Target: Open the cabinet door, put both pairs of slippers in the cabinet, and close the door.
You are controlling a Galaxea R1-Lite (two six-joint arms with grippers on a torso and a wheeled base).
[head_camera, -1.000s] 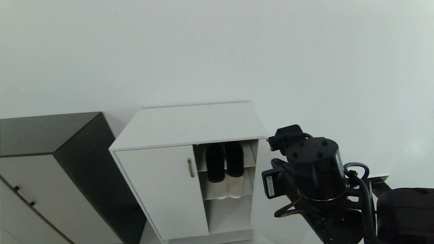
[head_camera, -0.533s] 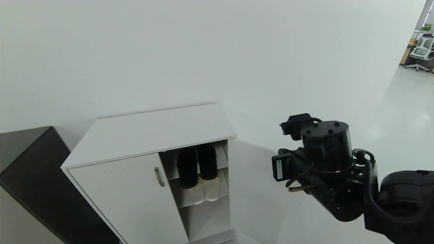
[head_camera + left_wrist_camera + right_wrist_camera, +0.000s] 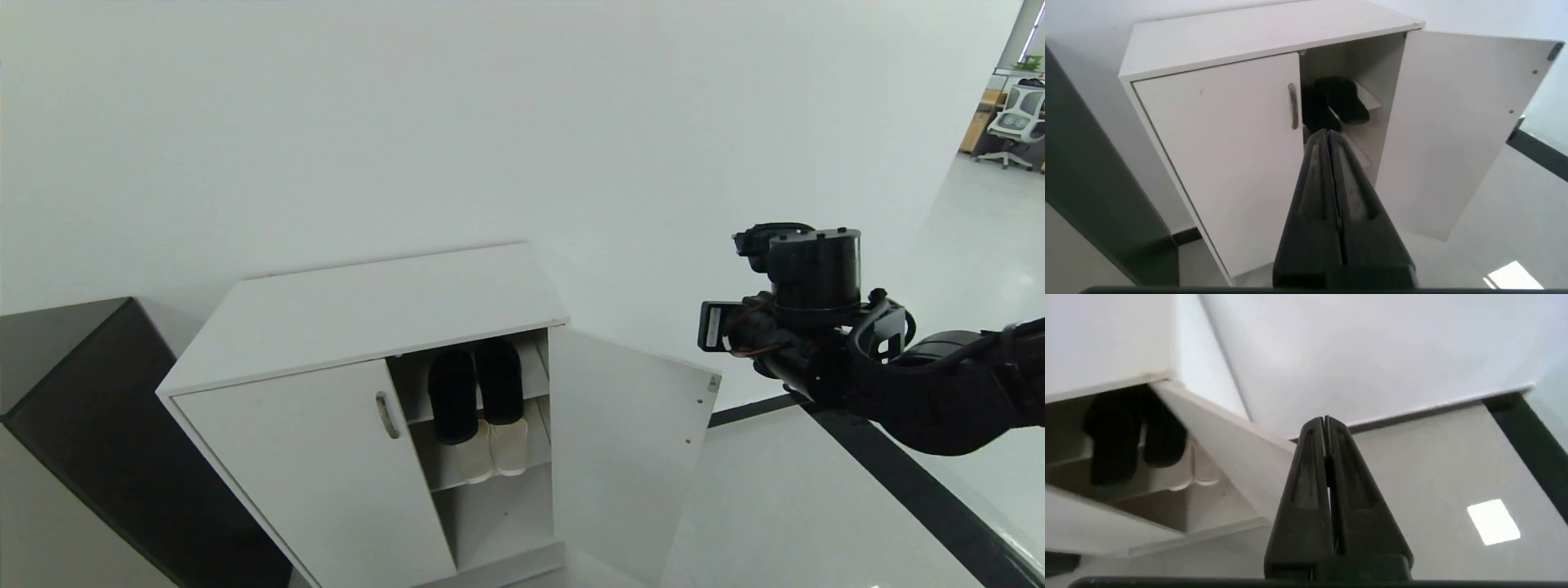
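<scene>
A white cabinet [image 3: 367, 298] stands against the wall, its left door [image 3: 310, 474] closed and its right door [image 3: 629, 425] swung wide open. Inside, a pair of black slippers [image 3: 478, 384] lies on the upper shelf and a pair of white slippers [image 3: 494, 449] on the shelf below. My right arm [image 3: 816, 327] hangs raised to the right of the open door, apart from it. My right gripper [image 3: 1325, 423] is shut and holds nothing, with the door's edge [image 3: 1225, 433] and the black slippers [image 3: 1127, 441] beyond it. My left gripper [image 3: 1328, 135] is also shut and empty, in front of the cabinet's opening near the handle [image 3: 1293, 106].
A dark cabinet [image 3: 73, 408] stands close on the white cabinet's left. A black stripe [image 3: 898, 482] runs across the pale floor at the right. Open floor lies in front of and to the right of the open door. An office chair [image 3: 1012, 122] sits far off.
The head view has shifted, so the cabinet sits further left in the picture. My right arm has risen and drawn back to the right, uncovering the open right door.
</scene>
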